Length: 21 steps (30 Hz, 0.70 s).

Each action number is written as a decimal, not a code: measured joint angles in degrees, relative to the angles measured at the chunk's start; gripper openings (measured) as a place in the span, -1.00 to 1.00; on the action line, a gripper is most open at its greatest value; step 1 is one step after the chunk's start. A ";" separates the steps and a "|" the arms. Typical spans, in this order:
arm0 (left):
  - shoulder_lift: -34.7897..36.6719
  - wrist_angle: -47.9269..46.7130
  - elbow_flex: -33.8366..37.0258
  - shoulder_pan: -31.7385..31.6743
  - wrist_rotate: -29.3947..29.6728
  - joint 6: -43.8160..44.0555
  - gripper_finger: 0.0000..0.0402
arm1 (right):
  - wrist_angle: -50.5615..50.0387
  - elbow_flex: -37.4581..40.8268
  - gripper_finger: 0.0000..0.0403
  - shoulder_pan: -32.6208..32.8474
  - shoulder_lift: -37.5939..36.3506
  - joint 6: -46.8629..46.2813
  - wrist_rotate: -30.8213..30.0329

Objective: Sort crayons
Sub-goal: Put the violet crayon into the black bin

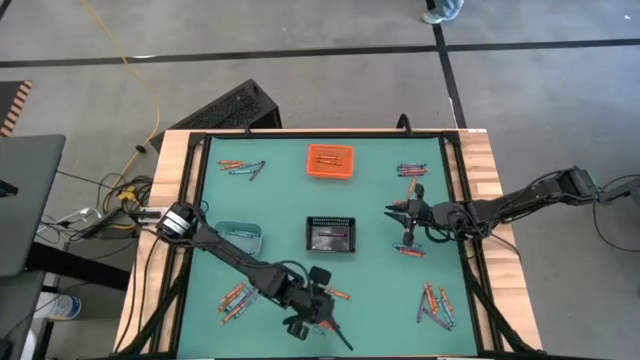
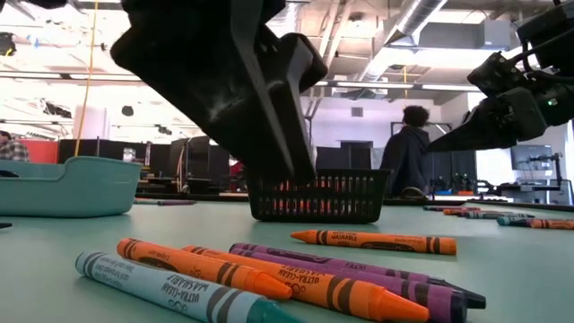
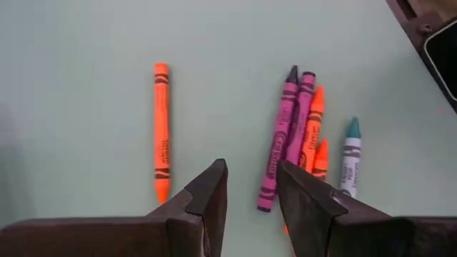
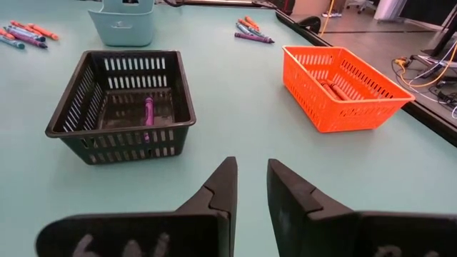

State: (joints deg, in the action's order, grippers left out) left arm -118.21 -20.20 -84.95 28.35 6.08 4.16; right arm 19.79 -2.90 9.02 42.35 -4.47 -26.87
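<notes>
The left gripper (image 3: 251, 191) hangs over the green table mat (image 3: 78, 86) at its near edge, its two dark fingers (image 3: 208, 194) slightly apart with nothing between them; a single orange paper-wrapped crayon (image 3: 162, 130) lies flat just off one fingertip, and off the other lies a small cluster of crayons (image 3: 303, 135), two purple, two orange and one pale blue-grey, touching side by side. Over at the right side the right gripper (image 4: 250, 187) is held above bare mat, its fingers (image 4: 221, 187) also parted a little and empty. Ahead of those fingers sits the black slotted plastic bin (image 4: 118, 107) with one purple crayon (image 4: 148, 111) on its floor, and beside it the orange mesh plastic bin (image 4: 344, 86) holding a few orange crayons. Beyond the black bin stands a pale teal plastic bin (image 4: 121, 21); more loose crayon groups (image 1: 437, 305) lie scattered around the mat's corners
</notes>
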 joint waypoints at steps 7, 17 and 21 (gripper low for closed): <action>0.00 0.23 0.00 0.16 -0.27 1.33 -0.46 | -0.02 0.00 -0.63 0.00 0.00 -0.01 0.00; -2.86 3.38 -0.02 0.58 -2.25 2.62 -0.46 | -0.25 -0.02 -0.63 -0.02 -0.02 -0.02 0.00; -3.41 4.34 -0.06 -0.06 -4.79 2.95 -0.46 | -0.86 -0.02 -0.63 -0.07 0.00 -0.02 -0.01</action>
State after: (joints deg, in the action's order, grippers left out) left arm -121.62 -15.86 -85.01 28.29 1.29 7.11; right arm 18.93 -2.92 8.95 42.35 -4.49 -26.89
